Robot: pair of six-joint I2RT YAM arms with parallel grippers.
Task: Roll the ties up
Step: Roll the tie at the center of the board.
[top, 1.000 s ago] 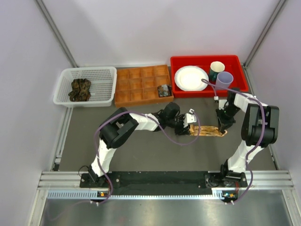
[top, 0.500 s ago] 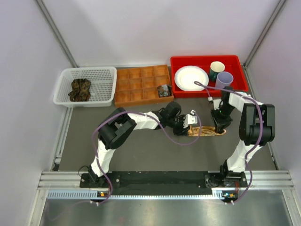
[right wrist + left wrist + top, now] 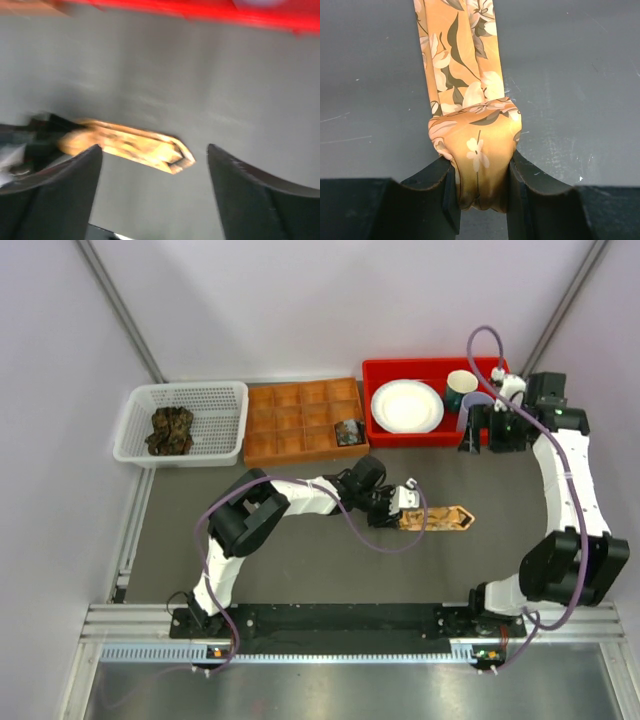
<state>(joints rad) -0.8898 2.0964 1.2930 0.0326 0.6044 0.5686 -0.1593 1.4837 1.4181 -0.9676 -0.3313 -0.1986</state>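
left gripper pinches the rolled end of the orange tie

the orange tie (image 3: 445,517) lies flat on the grey table (image 3: 300,560), in the middle, a bit to the right. one end is curled into a small fat roll. the left gripper (image 3: 481,200) is squeezed shut on that roll, with one finger on each side.

from the roll, the flat part of the tie runs straight away from the left gripper. in the top view it lies left to right, and its pointed end is on the right. so i think the roll has to travel along that line, toward the point.

the right gripper (image 3: 155,200) is wide open and holds nothing. it hangs up by the red bin (image 3: 380,370), well apart from the tie. the left arm is the near one, since it has the tie already.

more dark ties (image 3: 172,430) sit in the white basket (image 3: 135,405), not rolled yet. most of the job is not done.
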